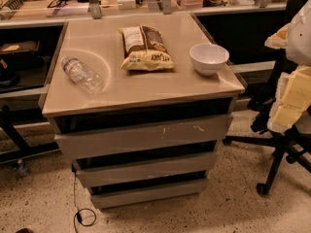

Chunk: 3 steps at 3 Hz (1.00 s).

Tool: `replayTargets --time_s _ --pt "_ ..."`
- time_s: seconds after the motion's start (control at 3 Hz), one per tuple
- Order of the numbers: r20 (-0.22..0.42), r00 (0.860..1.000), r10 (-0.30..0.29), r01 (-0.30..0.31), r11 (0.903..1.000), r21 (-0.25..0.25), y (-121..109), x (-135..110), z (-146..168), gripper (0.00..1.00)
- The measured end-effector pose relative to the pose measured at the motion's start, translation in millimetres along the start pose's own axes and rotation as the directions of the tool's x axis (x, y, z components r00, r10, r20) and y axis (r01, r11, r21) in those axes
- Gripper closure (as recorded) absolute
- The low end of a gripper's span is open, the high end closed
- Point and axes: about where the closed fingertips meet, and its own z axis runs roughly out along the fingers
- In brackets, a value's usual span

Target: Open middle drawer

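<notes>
Cabinet (141, 89) stands mid-scene on the speckled floor, with three drawer fronts stacked under a beige top. The middle drawer (146, 170) has a plain flat front. It sits between the scratched upper front (146, 136) and the lowest front (148, 194), with a dark gap above it. We see none of its inside, and its front looks in line with its neighbours.

On the top:
- clear plastic bottle (82, 74), lying on its side at the left
- snack bag (145, 47), lying flat near the middle, toward the far edge
- white bowl (209, 58), upright at the right, just beside the bag but apart from it

We take the pale yellow-and-white shape at the right edge to be the gripper (291, 98). It is well apart from the drawer fronts and higher than the cabinet's top. It is fully open and holds nothing.

An office chair base (277, 152) stands below it. A dark cable (82, 215) loops on the near floor at the left.
</notes>
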Motion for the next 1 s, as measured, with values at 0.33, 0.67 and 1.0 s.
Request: replayTargets --time_s 0.33,0.67,1.0 --pt "0.000 1.000 0.000 0.000 1.0000 0.000 0.0 0.0 0.1 0.00" --pt "-0.001 1.000 0.001 -0.001 0.9993 -0.037 18.8 2.2 27.9 0.00" --pt "0.016 1.000 -0.004 0.006 0.9936 -0.113 56.9 1.6 88.5 0.00"
